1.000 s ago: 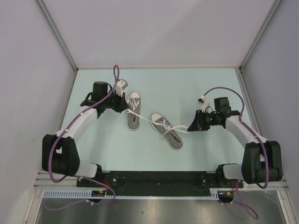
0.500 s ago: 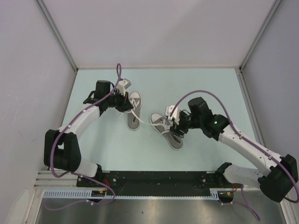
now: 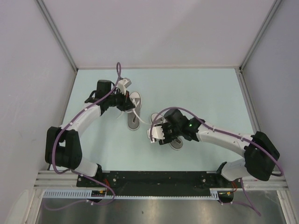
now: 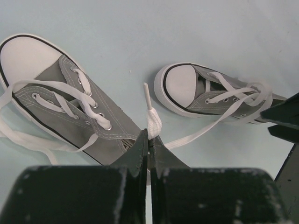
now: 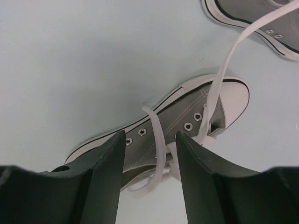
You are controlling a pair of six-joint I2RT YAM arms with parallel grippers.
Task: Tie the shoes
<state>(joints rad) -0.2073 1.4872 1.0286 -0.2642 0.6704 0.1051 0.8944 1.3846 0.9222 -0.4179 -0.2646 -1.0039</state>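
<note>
- The right claw (image 5: 149, 140) hangs just above the near shoe (image 5: 187, 114) on the table (image 5: 70, 56). The shoe's long axis crosses the claw's gap.
- This claw is about half released and grasps nothing. A loose lace loop (image 5: 158, 135) lies between its jaws.
- The left claw (image 4: 148, 140), beyond the near shoe beside the far shoe (image 4: 70, 107), is clenched on a lace end (image 4: 153, 122) that leads to the near shoe.

The right gripper (image 5: 149, 140) has swung from right of the nearer shoe (image 5: 187, 114) to directly above it. Its jaws, pinched then, now stand apart astride a lace (image 5: 160, 140).
</note>
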